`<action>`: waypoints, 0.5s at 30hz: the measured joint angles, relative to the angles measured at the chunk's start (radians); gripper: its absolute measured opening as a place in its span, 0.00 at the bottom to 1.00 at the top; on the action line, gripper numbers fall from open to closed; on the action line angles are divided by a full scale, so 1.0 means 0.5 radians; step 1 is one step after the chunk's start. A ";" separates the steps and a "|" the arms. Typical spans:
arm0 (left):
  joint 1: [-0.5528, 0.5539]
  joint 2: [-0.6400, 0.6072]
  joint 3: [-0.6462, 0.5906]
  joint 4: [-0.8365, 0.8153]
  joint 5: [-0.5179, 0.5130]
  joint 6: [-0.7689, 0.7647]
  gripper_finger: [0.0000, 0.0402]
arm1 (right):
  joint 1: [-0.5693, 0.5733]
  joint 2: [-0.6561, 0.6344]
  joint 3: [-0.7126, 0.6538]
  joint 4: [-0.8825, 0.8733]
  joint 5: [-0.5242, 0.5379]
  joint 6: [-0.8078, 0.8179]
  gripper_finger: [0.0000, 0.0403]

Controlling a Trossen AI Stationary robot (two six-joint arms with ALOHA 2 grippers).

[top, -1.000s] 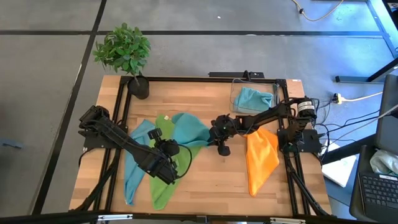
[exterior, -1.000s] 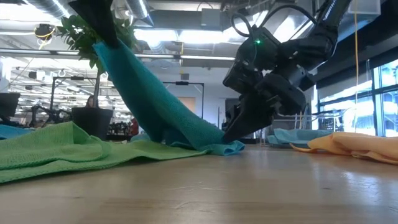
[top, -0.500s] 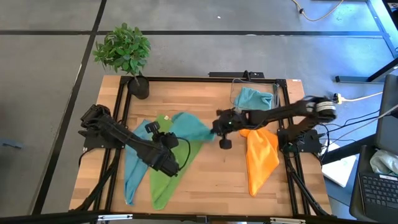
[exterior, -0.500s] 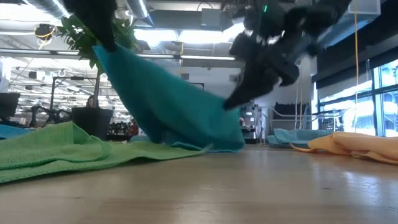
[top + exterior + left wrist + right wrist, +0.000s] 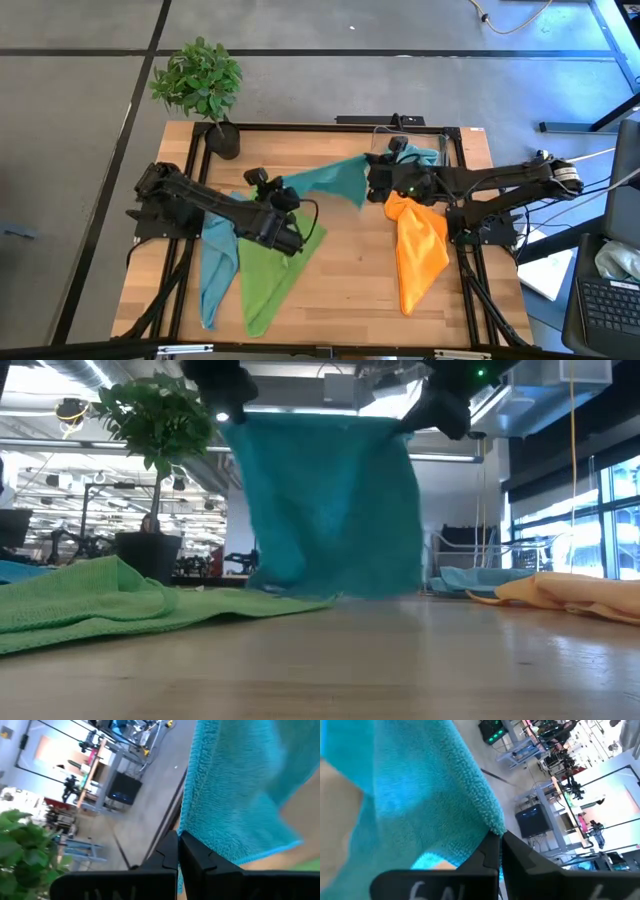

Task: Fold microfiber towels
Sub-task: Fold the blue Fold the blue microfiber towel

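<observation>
You had the soft teal microfiber towel [image 5: 330, 181] lifted off the wooden table [image 5: 350, 290] and stretched between both arms, and in the low view it hung as a flat sheet [image 5: 330, 505] with its lower edge just above the tabletop. Your left gripper [image 5: 268, 187] was clamped shut on the towel's left corner, its two dark fingers [image 5: 172, 852] pressed together on the hem. Your right gripper [image 5: 377, 178] pinched the opposite corner closed, just in front of the clear plastic bin [image 5: 380, 140] at the far right.

The lime green microfiber cloth [image 5: 270, 275] lay spread on the near-left part of the table, overlapping a light blue cloth [image 5: 215, 265] to its left. The orange cloth [image 5: 420, 250] lay on the right side. Another light blue cloth [image 5: 410, 157] sat inside the bin. A potted green plant [image 5: 200, 85] stood at the far-left corner.
</observation>
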 joint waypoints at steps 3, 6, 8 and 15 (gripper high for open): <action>0.043 -0.005 0.021 0.000 -0.056 0.101 0.00 | -0.011 -0.019 0.000 -0.002 0.001 -0.017 0.02; 0.075 -0.007 0.031 0.000 -0.180 0.259 0.00 | -0.031 -0.019 -0.001 0.013 0.001 -0.097 0.02; 0.101 -0.007 0.031 0.000 -0.304 0.382 0.00 | -0.068 -0.019 -0.001 0.062 0.002 -0.144 0.02; 0.224 -0.008 0.031 0.000 -0.536 0.575 0.00 | -0.187 -0.019 -0.001 0.152 0.004 -0.160 0.01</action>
